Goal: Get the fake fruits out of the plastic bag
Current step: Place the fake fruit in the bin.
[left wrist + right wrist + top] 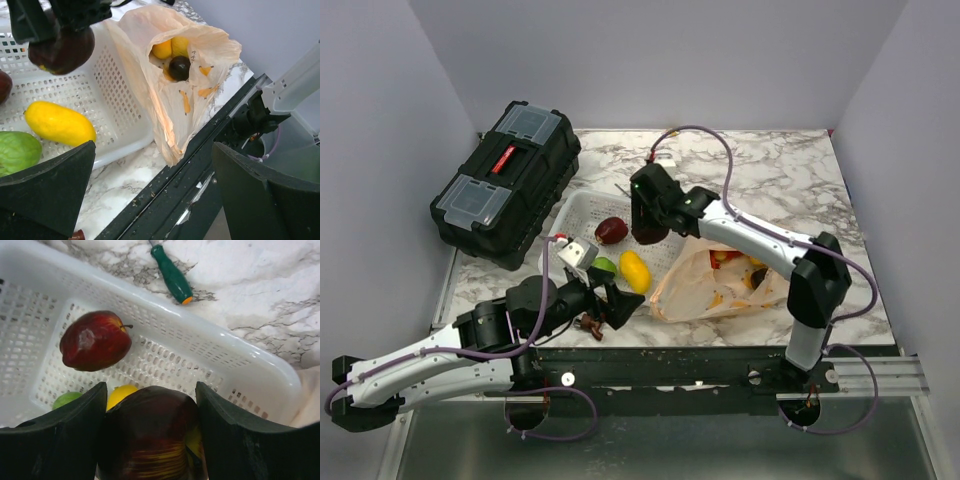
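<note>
Over the perforated white basket [215, 335], right gripper [649, 234] pinches a glossy dark-red fruit [150, 432]; left gripper [152, 170] gapes wide.

From high behind the 2 arm bases, the top camera looks down on the whole grey-veined white marble table [770, 170]. The left wrist camera peers low and sideways past the black left tool [154, 165], close to the white perforated plastic basket [120, 85]. The right wrist camera hangs just over that basket, facing down past the right tool [150, 390]. All 3 share the basket; both wrist views catch the dark red glossy fake fruit [147, 435].
</note>
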Motion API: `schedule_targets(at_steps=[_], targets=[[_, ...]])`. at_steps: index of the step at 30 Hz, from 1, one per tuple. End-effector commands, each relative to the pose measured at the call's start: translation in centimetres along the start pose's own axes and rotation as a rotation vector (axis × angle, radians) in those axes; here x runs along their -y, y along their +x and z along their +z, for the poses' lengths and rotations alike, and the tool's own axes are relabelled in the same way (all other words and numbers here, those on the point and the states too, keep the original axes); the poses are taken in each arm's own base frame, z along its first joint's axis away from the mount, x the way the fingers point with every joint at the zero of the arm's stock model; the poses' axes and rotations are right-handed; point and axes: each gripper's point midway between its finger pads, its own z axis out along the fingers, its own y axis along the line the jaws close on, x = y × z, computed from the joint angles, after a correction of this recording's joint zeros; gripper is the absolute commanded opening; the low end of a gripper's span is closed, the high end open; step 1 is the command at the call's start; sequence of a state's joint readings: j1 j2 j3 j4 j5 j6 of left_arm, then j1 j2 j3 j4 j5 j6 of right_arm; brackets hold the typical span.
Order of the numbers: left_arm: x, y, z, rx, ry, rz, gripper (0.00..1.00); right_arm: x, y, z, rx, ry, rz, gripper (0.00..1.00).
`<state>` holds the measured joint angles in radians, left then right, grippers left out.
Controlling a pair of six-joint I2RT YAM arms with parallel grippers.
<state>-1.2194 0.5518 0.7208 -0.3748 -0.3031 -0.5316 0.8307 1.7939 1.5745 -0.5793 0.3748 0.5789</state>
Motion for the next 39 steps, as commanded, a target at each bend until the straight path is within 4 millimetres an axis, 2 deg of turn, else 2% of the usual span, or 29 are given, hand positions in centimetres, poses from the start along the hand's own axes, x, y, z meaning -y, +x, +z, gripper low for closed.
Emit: schedule_targets(at_steps=[1, 5, 9, 14, 21, 24, 30, 36, 39], targets=[[-1.2, 1.3, 0.1, -0.025, -0.046, 0.007, 0.99, -0.5, 2.0, 2.1, -0.015, 0.071, -0.125, 0.33], [-1.1, 1.5, 0.3, -0.032, -0.042, 0.01, 0.99, 1.0, 3.7, 3.1, -0.055, 0.19, -0.172, 0.33], [-1.0, 1.7, 0.5, -0.039, -0.038, 0.012, 0.99, 1.6, 5.4, 3.9, -0.073, 0.224, -0.241, 0.33], [-0.6, 1.8, 0.9, -0.05, -0.024, 0.011, 0.99, 3.6, 7.2, 4.9, -0.1, 0.312, -0.29, 0.34], [-0.5, 2.0, 1.0, -0.059, -0.021, 0.011, 0.99, 4.3, 9.7, 6.4, -0.154, 0.32, -0.325, 0.35], [-0.4, 2.0, 1.1, -0.062, -0.019, 0.01, 0.99, 4.4, 10.2, 6.6, -0.163, 0.318, -0.323, 0.41], [-0.2, 2.1, 1.3, -0.072, -0.011, 0.015, 0.99, 4.0, 10.5, 6.5, -0.176, 0.291, -0.314, 0.63], [-0.2, 1.6, 1.2, -0.067, -0.015, 0.034, 0.99, 3.7, 10.2, 6.1, -0.174, 0.275, -0.304, 0.77], [-0.2, 1.8, 1.3, -0.071, -0.014, 0.03, 0.99, 3.4, 9.3, 5.6, -0.161, 0.269, -0.297, 0.8]])
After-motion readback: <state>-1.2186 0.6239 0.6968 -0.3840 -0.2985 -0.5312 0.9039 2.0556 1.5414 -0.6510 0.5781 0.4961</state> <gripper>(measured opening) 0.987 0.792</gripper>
